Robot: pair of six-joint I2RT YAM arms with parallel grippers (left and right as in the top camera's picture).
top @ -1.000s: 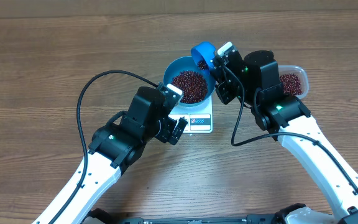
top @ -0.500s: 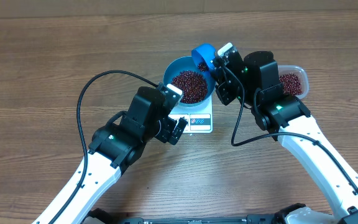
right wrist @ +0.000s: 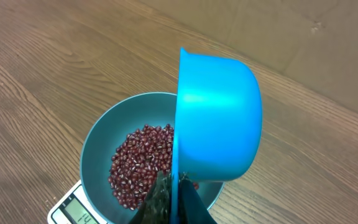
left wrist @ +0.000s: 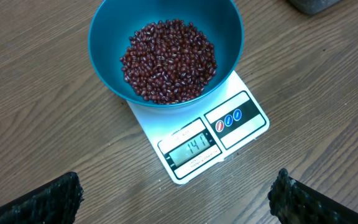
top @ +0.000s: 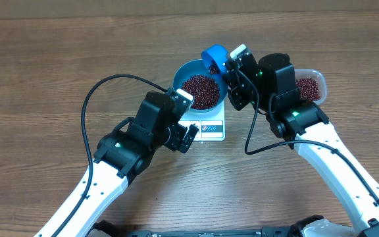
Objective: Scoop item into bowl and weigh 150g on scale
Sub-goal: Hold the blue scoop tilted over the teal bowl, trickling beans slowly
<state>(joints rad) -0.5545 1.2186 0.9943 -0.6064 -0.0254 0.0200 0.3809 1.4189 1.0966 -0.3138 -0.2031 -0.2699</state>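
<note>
from my remote seat i saw the blue bowl [left wrist: 103, 38] sitting on the white scale [left wrist: 149, 123], covering its back part and leaving the front panel in view. the display [left wrist: 190, 148] read 141 (clear in the left wrist view, cut off at the edge in the right one). the beans [left wrist: 169, 59] lay in a heap in the bottom of the bowl, well below its rim, dark red-brown and glossy. the scale rested flat on the wooden desk [top: 45, 66].

the left hand [left wrist: 178, 205] hung over the desk just in front of the scale, its two fingers [left wrist: 39, 202] spread wide apart at the bottom corners of its own camera view, with nothing between them and nothing touched.

the right hand [right wrist: 174, 200] was clamped on the handle of the small blue scoop [right wrist: 219, 124]. the scoop was tipped on its side above the rim of the bowl on the right arm's side, its mouth turned toward the beans; there were some beans in it. behind the right arm, a clear plastic tub [top: 316, 78] stood on the desk, well apart from the scale, holding more of the same beans.
</note>
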